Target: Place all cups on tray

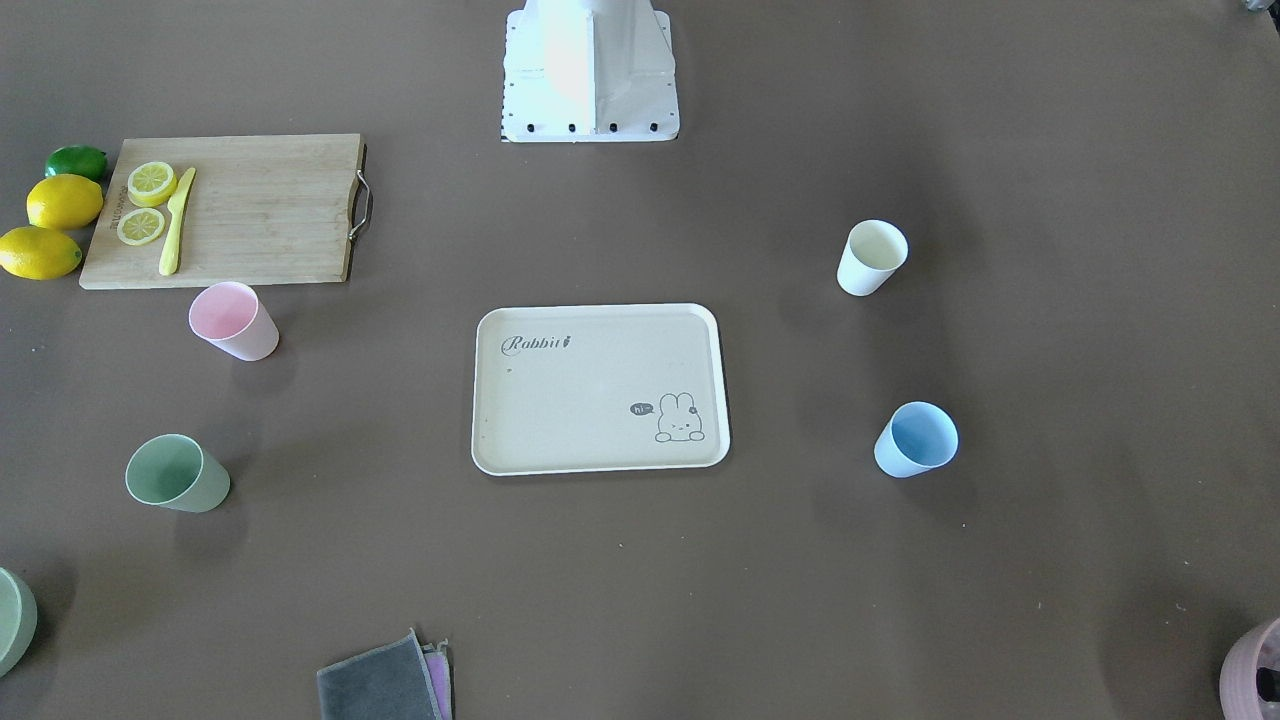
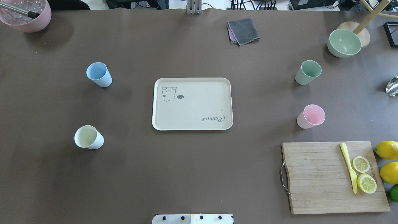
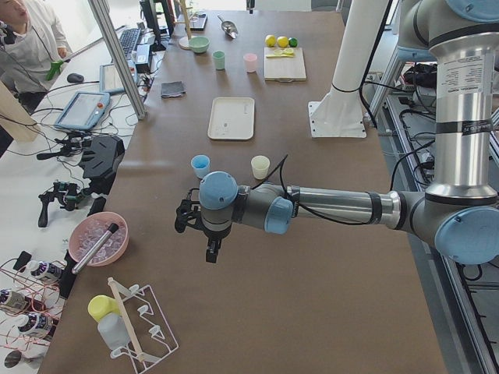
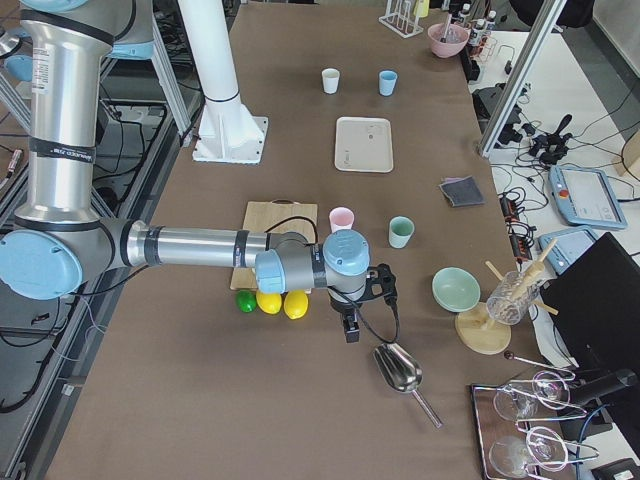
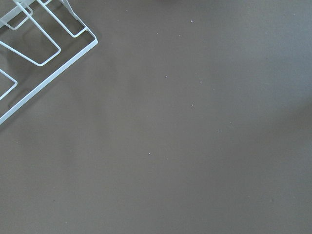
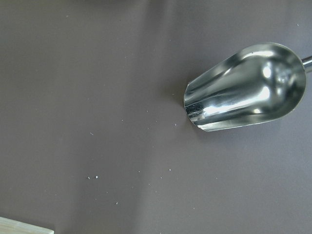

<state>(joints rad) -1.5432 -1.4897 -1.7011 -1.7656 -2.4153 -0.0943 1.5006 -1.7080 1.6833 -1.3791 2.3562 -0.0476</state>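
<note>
four cups (image 2: pixel 99 74), one tray (image 2: pixel 192 104), two lemons (image 2: pixel 386 150), one lime (image 1: pixel 76 161)

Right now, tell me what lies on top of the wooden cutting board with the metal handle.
On the wooden cutting board lie two lemon slices and a pale yellow knife. The wood beneath them is hidden.

Mauve pot (image 1: pixel 1255 675) half off-frame
</note>
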